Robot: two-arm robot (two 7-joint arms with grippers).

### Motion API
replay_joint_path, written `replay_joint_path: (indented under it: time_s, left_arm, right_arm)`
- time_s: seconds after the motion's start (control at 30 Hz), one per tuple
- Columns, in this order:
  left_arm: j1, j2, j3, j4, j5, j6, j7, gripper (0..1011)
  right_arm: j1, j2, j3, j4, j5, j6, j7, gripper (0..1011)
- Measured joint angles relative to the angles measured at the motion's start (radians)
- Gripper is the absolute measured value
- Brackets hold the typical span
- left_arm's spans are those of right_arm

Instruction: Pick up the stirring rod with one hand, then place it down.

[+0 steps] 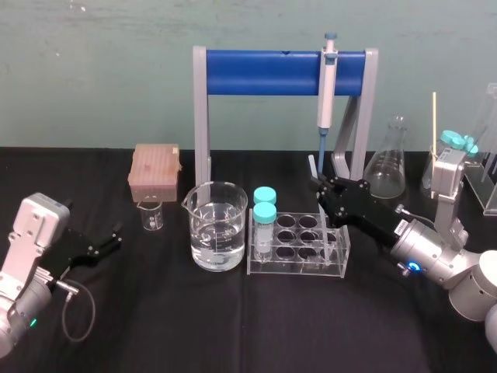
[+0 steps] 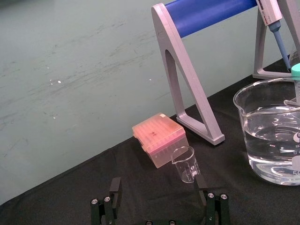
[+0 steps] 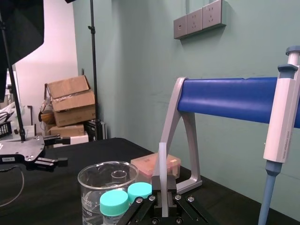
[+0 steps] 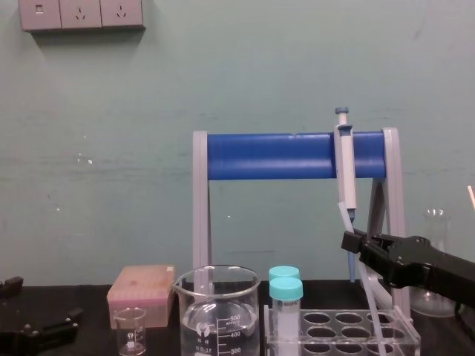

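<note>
The stirring rod (image 3: 162, 164) looks like smooth, frosted, translucent glass. The right gripper (image 3: 163, 190) has matt black jaws. A matt black cloth covers the tabletop (image 1: 155, 318). The beaker (image 1: 218, 233) is clear, glossy glass, the tube rack (image 1: 297, 271) clear, shiny plastic, and the stand's bar (image 1: 264, 72) smooth blue.

Our left tool (image 1: 116, 235) and right tool (image 1: 317, 186) are black with silver screws (image 2: 104, 199), on silver-grey wrists (image 1: 35, 225); a black cable (image 1: 78, 311) loops off the left, a blue light (image 1: 411, 268) marks the right.
</note>
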Motion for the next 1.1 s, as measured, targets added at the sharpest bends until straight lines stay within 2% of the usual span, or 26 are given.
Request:
replay_joint_path:
  time_s: [0.17, 0.27, 0.57, 0.67, 0.7, 0.8, 0.83, 1.1]
  left_arm:
    - [0.000, 0.000, 0.000, 0.000, 0.000, 0.000, 0.000, 1000]
    - [0.000, 0.000, 0.000, 0.000, 0.000, 0.000, 0.000, 1000]
    - [0.000, 0.000, 0.000, 0.000, 0.000, 0.000, 0.000, 1000]
    - [0.000, 0.000, 0.000, 0.000, 0.000, 0.000, 0.000, 1000]
    - [0.000, 0.000, 0.000, 0.000, 0.000, 0.000, 0.000, 1000]
    - [0.000, 0.000, 0.000, 0.000, 0.000, 0.000, 0.000, 1000]
    - [0.000, 0.000, 0.000, 0.000, 0.000, 0.000, 0.000, 1000]
    - [0.000, 0.000, 0.000, 0.000, 0.000, 0.000, 0.000, 1000]
  right_arm:
    - [0.000, 0.000, 0.001, 0.000, 0.002, -0.001, 0.000, 77]
    - [0.000, 0.000, 0.001, 0.001, 0.003, -0.001, 0.000, 147]
    - [0.000, 0.000, 0.001, 0.002, 0.004, -0.002, 0.001, 425]
    - [0.000, 0.000, 0.001, 0.002, 0.005, -0.002, 0.001, 529]
    - [0.000, 0.000, 0.001, 0.002, 0.005, -0.002, 0.001, 592]
    - [0.000, 0.000, 0.001, 0.002, 0.005, -0.002, 0.001, 651]
    - [0.000, 0.000, 0.001, 0.002, 0.005, -0.002, 0.001, 712]
    - [0.000, 0.000, 0.001, 0.002, 0.005, -0.002, 0.002, 921]
